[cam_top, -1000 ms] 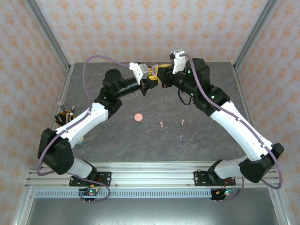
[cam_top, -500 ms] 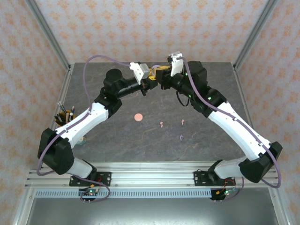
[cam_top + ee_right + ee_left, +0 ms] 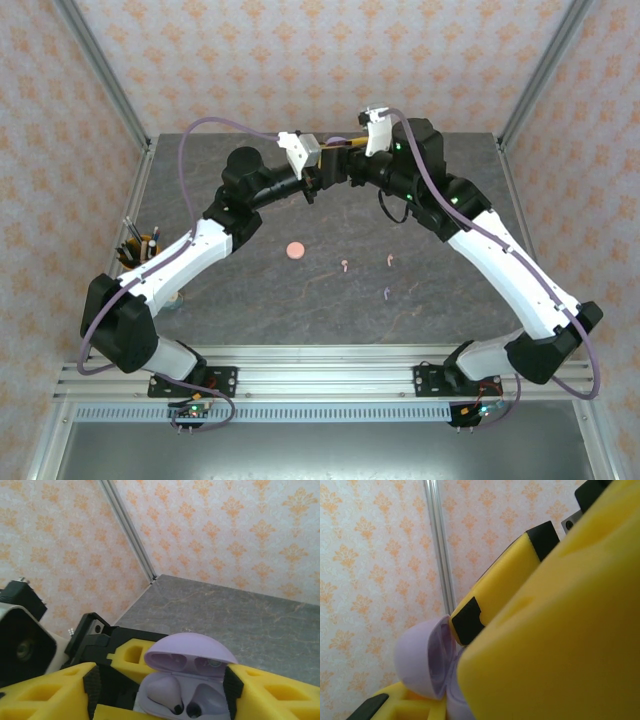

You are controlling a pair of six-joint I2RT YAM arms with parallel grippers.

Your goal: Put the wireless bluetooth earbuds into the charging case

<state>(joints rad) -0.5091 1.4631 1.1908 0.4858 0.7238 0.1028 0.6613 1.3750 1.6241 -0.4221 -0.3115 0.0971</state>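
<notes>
A lilac charging case [image 3: 187,682] hangs above the far middle of the table with its lid [image 3: 190,650] swung up. One lilac earbud [image 3: 167,696] sits in its left socket; the right socket [image 3: 200,702] is empty. My left gripper [image 3: 318,172] is shut on the case, whose lid [image 3: 420,660] shows between its yellow fingers. My right gripper [image 3: 162,690] is open, its black pads [image 3: 92,690] standing wide on either side of the case. On the table lie two pale pink earbuds [image 3: 345,265] [image 3: 389,261] and a lilac earbud [image 3: 387,293].
A pink disc-shaped case [image 3: 295,250] lies on the grey table [image 3: 250,290], left of the loose earbuds. A pen holder [image 3: 140,248] stands at the left edge. Patterned walls and metal posts [image 3: 105,70] close in the back and sides.
My right gripper has opened from shut and its wrist has shifted slightly toward the back. The left gripper keeps hold of the case in the same place.
</notes>
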